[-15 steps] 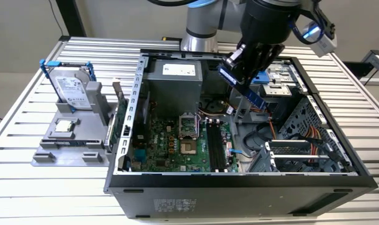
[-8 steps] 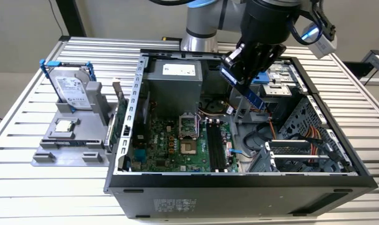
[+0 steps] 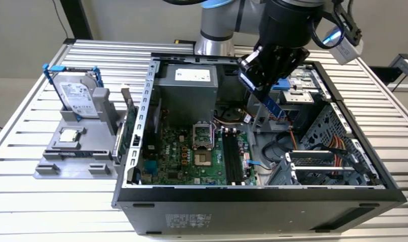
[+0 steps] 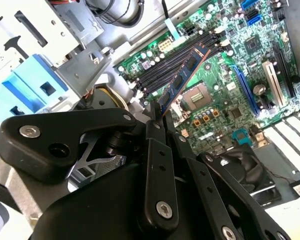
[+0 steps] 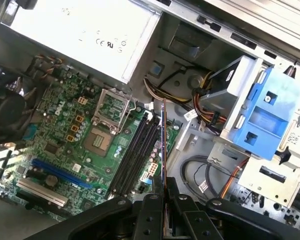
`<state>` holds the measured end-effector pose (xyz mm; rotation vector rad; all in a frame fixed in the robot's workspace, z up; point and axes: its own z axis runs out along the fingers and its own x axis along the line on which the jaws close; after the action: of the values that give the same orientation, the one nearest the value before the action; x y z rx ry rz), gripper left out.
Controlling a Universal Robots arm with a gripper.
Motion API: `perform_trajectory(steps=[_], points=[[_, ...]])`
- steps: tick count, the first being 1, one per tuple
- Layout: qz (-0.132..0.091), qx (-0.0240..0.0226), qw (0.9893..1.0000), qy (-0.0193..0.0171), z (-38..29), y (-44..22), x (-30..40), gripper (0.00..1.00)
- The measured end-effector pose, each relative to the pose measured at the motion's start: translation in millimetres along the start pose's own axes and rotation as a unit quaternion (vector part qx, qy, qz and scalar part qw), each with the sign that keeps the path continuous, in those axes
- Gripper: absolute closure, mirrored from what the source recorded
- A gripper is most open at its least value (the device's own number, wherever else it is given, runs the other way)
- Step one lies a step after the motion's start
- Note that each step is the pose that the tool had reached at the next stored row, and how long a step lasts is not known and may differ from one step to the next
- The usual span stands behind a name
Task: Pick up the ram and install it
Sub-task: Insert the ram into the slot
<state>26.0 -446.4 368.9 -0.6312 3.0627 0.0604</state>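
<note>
Two fingers [image 4: 155,140] pinch the ram [image 4: 182,77], seemingly above the case floor beside the slots [image 4: 155,75].

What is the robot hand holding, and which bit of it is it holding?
The gripper holds the slim, dark blue-green ram stick with black chips. Its fingers pinch it near the middle; both ends stick out above the case floor.

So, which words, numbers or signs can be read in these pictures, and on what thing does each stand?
Only "DELL" and a CE mark can be read; every other print is too small to read.
White label on the power supply: a CE mark; the rest unreadable.
White label on the hard drive: unreadable.
Pale print on the case outer wall: unreadable.
White marks on the motherboard: "DELL"; the rest unreadable.
Chip print on the ram, held in the gripper: unreadable.
</note>
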Motion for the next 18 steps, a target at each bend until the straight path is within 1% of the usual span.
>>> perform_trajectory(steps=[4,8,12,18], points=[[0.016,0.0003,0.9999,-0.0005,0.0,-0.1,0.0,1.0],[0.032,0.0006,0.9995,-0.001,0.0,-0.2,0.1,1.0],[0.046,0.0009,0.9989,-0.0014,0.0,-0.3,0.2,1.0],[0.067,0.0013,0.9977,-0.002,0.0,-0.6,0.2,1.0]])
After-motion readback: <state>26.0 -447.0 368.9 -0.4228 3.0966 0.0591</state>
